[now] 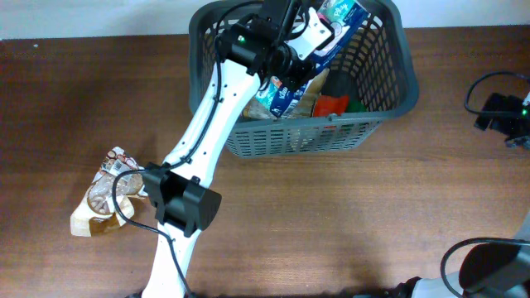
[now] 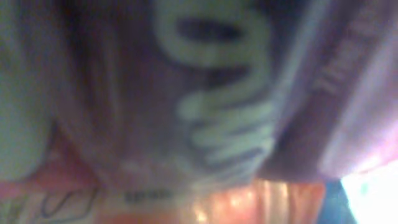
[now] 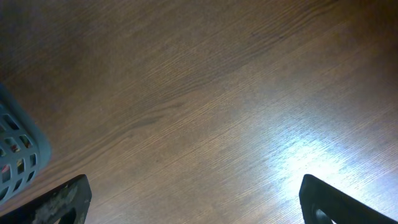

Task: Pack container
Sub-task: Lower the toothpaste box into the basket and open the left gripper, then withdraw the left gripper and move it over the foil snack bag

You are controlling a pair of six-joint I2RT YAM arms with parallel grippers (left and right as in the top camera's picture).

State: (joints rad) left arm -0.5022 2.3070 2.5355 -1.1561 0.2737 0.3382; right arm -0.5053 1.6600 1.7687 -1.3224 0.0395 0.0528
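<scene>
The step in hand looks like a placing: the left gripper point(image 1: 288, 76) is up over the basket point(image 1: 306, 136), which stands at the far side of the table point(image 1: 373, 215), right of centre. The gripper sits at the basket's left half, right against a blue packet point(image 1: 272, 98) that slants over the basket. Its jaws are opening to let go of that packet, though I cannot see them: from overhead the fingers are lost among the goods, and the left wrist view is filled by a blurred wrapper point(image 2: 211, 106) with pale lettering, pressed close to the lens, with no fingers showing. A red packet point(image 1: 331, 105) and a green item point(image 1: 344, 15) also lie in the basket, so the packing seems well along. One item is left out: a brown snack pack point(image 1: 106, 192) at the left of the table, well apart from the basket and partly under the left arm. The right gripper point(image 3: 193, 205) hangs over bare wood just right of the basket, its jaws spread wide with nothing between them. The next move, as I judge it, calls for the left gripper to be free of the blue packet, then swing left and near for the snack pack.
</scene>
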